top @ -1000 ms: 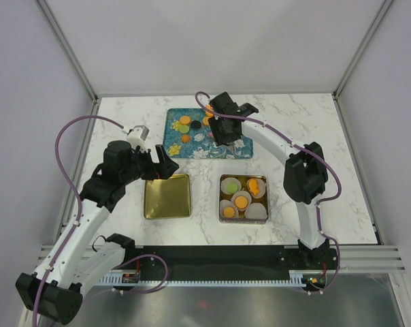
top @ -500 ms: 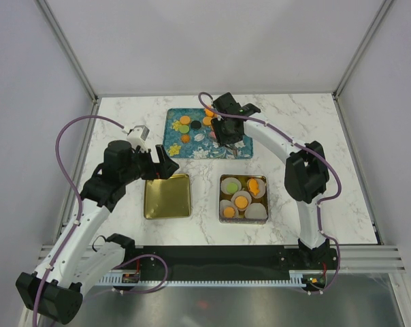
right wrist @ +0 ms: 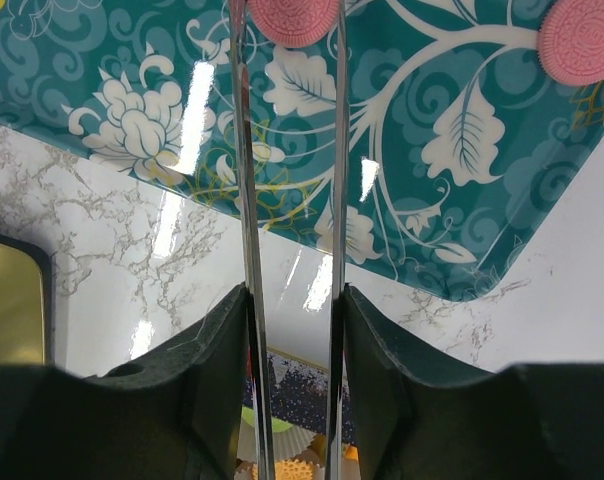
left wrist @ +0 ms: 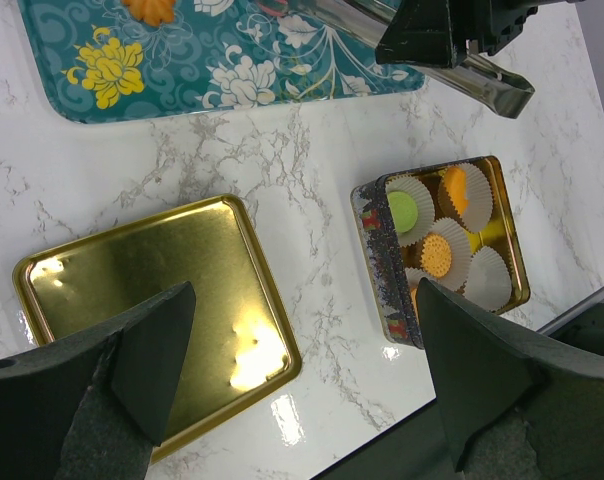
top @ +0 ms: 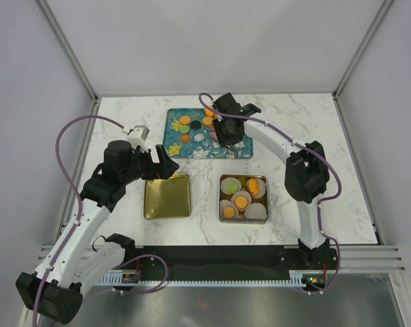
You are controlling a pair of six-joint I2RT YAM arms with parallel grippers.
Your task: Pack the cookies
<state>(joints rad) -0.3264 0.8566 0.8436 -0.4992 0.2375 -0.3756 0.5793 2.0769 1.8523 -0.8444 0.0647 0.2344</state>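
Observation:
The cookies lie on a teal flowered tray (top: 171,151): green (top: 184,120), black (top: 194,125) and orange (top: 186,138) discs. My right gripper (top: 221,138) carries two long metal blades over the tray's right half. In the right wrist view those blades (right wrist: 288,8) press both sides of a pink cookie (right wrist: 287,22) that still rests on the tray (right wrist: 432,200). A second pink cookie (right wrist: 580,40) lies to its right. My left gripper (left wrist: 307,330) hangs wide open and empty above the table, near the upper edge of a gold lid (left wrist: 152,300).
The square tin (top: 222,199) holds white paper cups with orange and green cookies in them. Left of it lies the shallow gold lid (top: 167,196). Grey walls and metal posts close in the marble table at the back and sides.
The right gripper's blades have drawn a little closer together over the tray. The left arm has not moved.

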